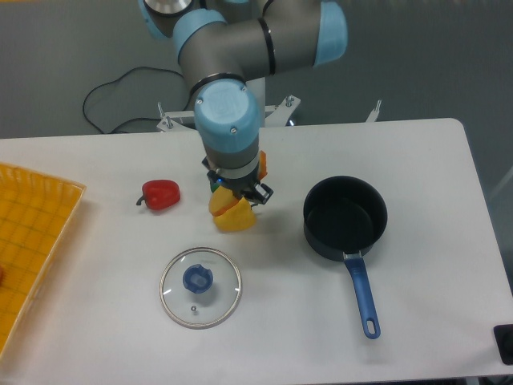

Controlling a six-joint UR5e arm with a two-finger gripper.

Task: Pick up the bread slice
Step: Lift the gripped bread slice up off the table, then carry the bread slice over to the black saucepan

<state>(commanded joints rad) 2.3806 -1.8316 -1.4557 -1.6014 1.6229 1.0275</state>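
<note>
The bread slice [218,201], flat with a yellow-orange face and a darker orange edge, is held in my gripper [239,189], which is shut on it. One end of the slice sticks out at the lower left of the fingers, and an orange edge shows at the upper right. The arm's blue wrist hides the middle of the slice and the fingers. Slice and gripper hang over the yellow bell pepper [238,220], near the middle of the table.
A red pepper [160,193] lies to the left. The green pepper [213,186] is almost hidden under the wrist. A black saucepan [345,216] with a blue handle stands to the right, a glass lid [199,286] at the front, a yellow tray [32,241] at the left edge.
</note>
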